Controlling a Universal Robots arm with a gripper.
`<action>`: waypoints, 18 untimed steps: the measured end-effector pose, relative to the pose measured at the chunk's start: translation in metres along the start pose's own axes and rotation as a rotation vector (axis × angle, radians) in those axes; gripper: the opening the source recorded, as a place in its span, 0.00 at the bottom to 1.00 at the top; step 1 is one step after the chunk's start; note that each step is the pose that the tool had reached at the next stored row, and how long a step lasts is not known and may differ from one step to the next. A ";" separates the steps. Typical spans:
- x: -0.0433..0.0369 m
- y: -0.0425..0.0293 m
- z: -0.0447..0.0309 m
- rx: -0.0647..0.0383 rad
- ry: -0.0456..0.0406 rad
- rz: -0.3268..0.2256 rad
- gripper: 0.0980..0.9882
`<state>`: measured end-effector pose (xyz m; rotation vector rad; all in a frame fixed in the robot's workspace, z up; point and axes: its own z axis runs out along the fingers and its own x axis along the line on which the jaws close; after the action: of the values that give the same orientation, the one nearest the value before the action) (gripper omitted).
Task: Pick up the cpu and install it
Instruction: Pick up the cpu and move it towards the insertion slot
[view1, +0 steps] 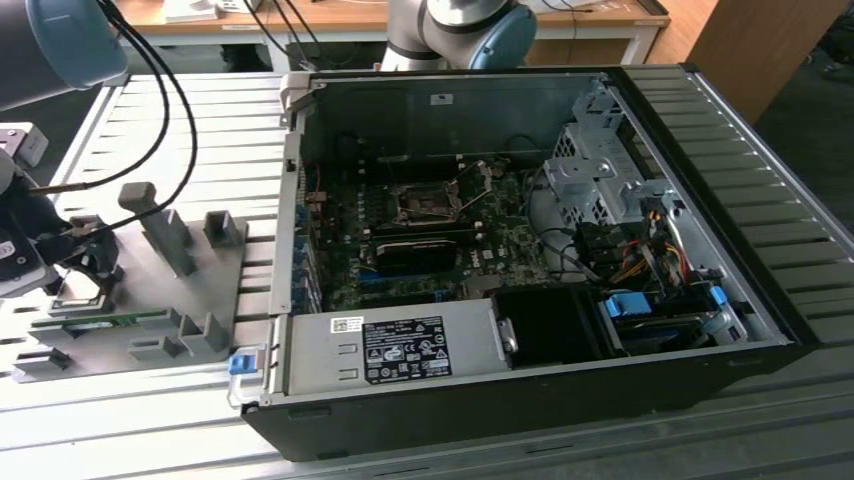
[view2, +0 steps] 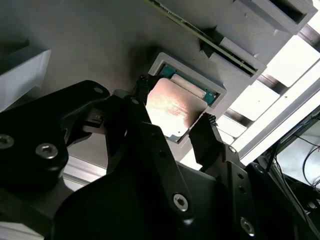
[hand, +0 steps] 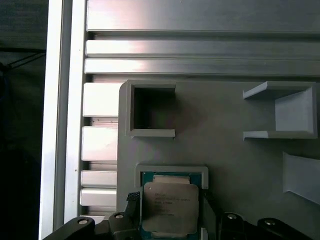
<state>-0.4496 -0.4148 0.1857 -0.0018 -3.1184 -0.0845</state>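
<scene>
cpu (view2: 174, 112) sits in its gray tray pocket (view2: 161, 61), end effector (view2: 172, 102) fingers apart either side.

An open computer case (view1: 534, 250) lies on its side across the middle and right of the exterior view, resting on a ribbed metal table (view1: 747, 130). Inside it, a green board (view1: 414, 240) sits at centre, a silver drive cage (view1: 594, 170) at upper right, a grey labelled power box (view1: 394, 350) along the lower edge, and coloured wires (view1: 654, 250) at right. At the left sits a grey holder tray (view1: 174, 300) with upright posts. A wooden desk (view1: 400, 15) crosses the top.
</scene>
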 end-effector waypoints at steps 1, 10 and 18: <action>0.0001 0.0001 0.0000 0.000 0.0000 0.000 0.58; 0.0016 0.0003 0.0000 0.000 0.0003 0.000 0.48; 0.0016 0.0003 -0.0003 0.000 0.0000 0.000 0.48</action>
<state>-0.4512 -0.4145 0.1861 -0.0017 -3.1184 -0.0845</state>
